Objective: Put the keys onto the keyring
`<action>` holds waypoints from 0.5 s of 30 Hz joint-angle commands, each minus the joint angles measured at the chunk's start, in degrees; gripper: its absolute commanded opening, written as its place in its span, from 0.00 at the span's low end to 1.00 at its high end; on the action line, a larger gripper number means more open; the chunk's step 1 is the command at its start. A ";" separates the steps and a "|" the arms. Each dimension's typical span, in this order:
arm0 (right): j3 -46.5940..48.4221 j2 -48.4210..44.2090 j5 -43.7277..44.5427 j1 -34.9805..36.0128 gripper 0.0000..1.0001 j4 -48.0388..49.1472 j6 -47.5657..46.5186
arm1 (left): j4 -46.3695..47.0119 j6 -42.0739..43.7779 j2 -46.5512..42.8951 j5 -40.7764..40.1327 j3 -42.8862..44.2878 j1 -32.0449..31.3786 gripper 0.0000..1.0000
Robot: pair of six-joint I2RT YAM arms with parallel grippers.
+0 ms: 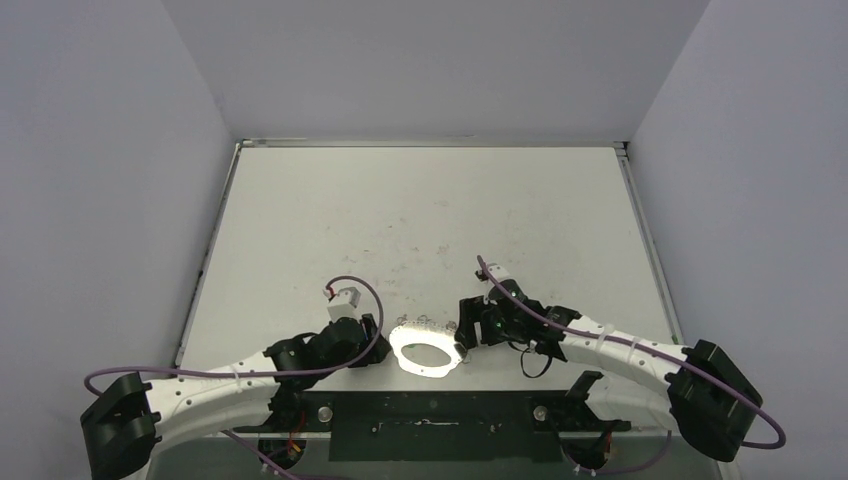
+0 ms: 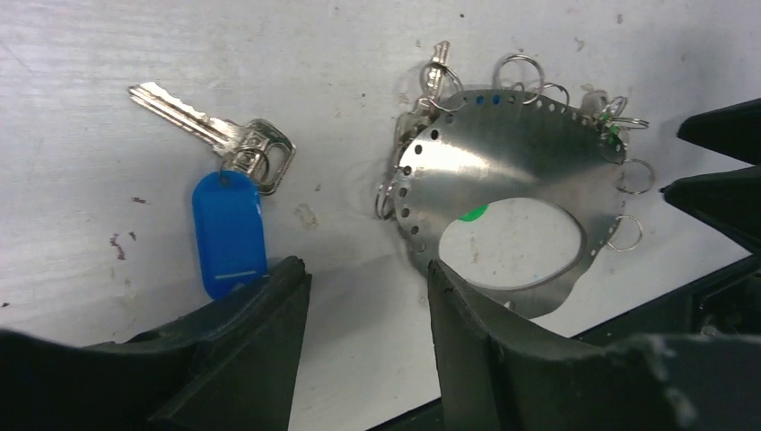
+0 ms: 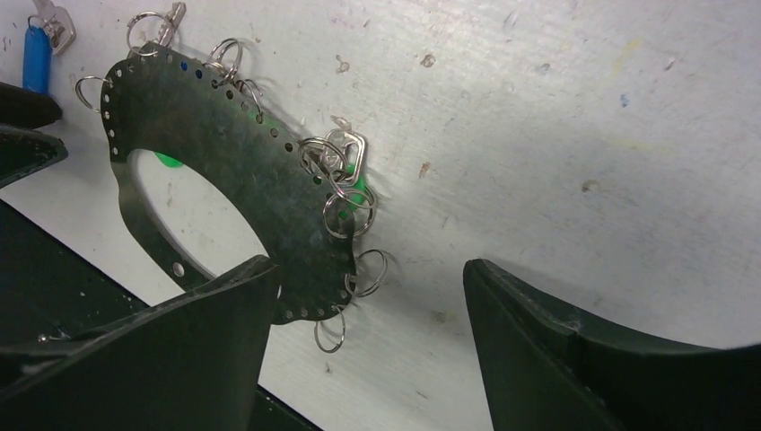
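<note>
Left wrist view: blue-headed silver key (image 2: 220, 175) lies beside the perforated silvery metal keyring (image 2: 502, 162) at the near edge of the table (image 2: 341, 54). Left end effector (image 2: 368, 278) and right end effector (image 3: 370, 269) stand open, empty. Your pinch may skid the flat key.

Keyring (image 2: 502, 153) flat on the table (image 1: 420, 220) at its near edge, about midway along. Tagged key (image 2: 193, 121) on the table just left of it, not touching. Second key (image 3: 345, 153) at the keyring's right rim. Left gripper (image 2: 368, 278) left of the keyring, right gripper (image 3: 370, 265) right of it.
</note>
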 commanded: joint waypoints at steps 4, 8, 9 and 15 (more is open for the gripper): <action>-2.96 4.74 -5.25 -0.37 0.62 10.29 3.48 | 9.23 -4.77 6.70 1.40 0.20 0.20 0.47; -4.05 7.96 -7.04 -0.33 0.36 13.54 3.79 | 15.88 -1.95 16.42 0.87 3.08 0.48 0.44; -4.25 8.48 -7.54 -0.33 0.29 13.88 3.99 | 16.44 -0.73 18.63 0.92 4.41 0.73 0.44; -6.63 6.52 -9.74 0.80 0.18 12.82 6.46 | 16.85 7.11 29.53 4.40 14.34 4.85 0.42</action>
